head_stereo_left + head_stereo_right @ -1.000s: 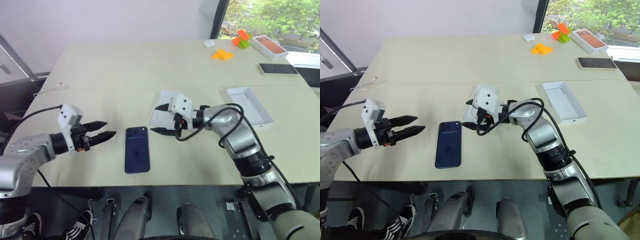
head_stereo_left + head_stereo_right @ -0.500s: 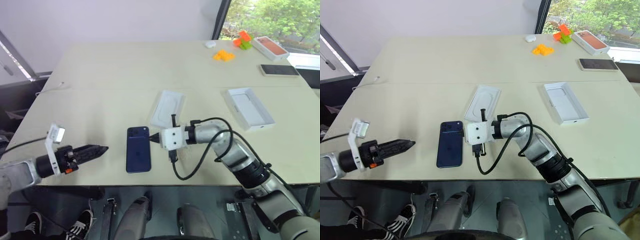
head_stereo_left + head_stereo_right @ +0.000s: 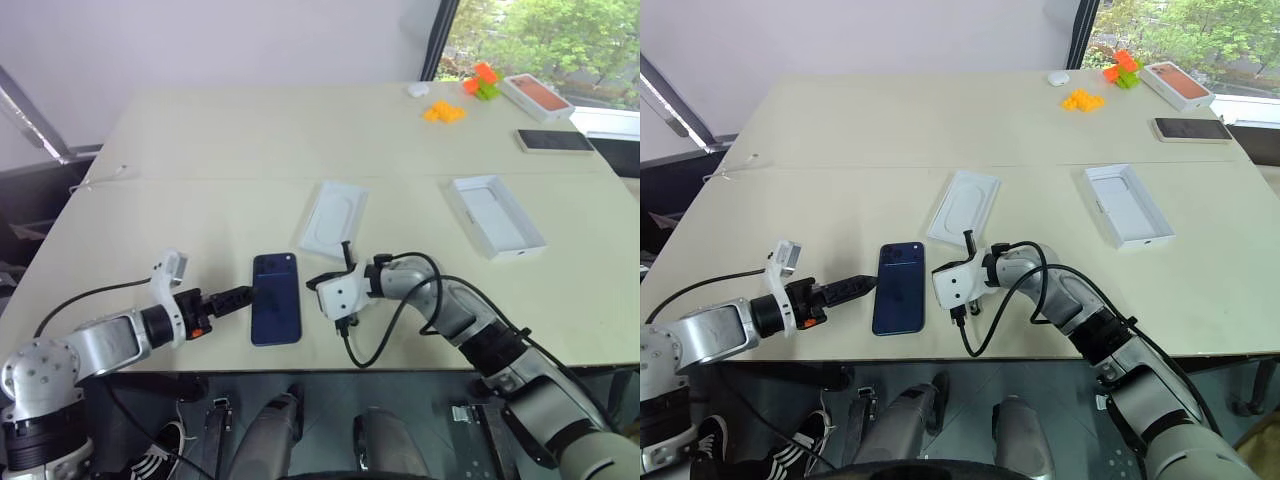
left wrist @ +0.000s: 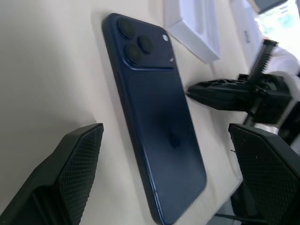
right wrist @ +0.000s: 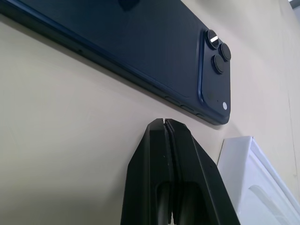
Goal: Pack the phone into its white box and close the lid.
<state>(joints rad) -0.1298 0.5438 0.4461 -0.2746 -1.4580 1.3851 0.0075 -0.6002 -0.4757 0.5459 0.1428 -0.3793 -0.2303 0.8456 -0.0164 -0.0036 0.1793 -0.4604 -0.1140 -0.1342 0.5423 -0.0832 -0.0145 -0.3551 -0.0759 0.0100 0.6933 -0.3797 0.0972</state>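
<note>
Dark blue phone [image 3: 275,297] lying flat on its face near the middle of the desk's near edge, glossy back up, camera cluster at the corner pointing away from that edge. Nothing holding it.

Left gripper [image 3: 238,297] low over the desk just beside the phone's left long edge, pointing at it, tips close to the edge though contact cannot be judged. Spread wide in the left wrist view, with one finger [image 4: 61,178] on each side of the picture and the phone lying between them further ahead.

Right gripper [image 3: 314,284] just beside the phone's right long edge, fingers [image 5: 171,183] pressed together into a single wedge and gripping nothing. A strip of bare desk visible between the tip and the phone in the right wrist view.

White box half with an oval recess [image 3: 334,219] lying just beyond the phone, toward the middle of the desk, apart from it.

Shallow white box [image 3: 496,216] further right, toward the desk's right edge, open side up and well apart from the phone.

Toward the far right corner: a black phone with a pale edge [image 3: 556,139], an orange-topped box [image 3: 537,95], some orange and green blocks [image 3: 481,79] and a small white object [image 3: 417,89].
</note>
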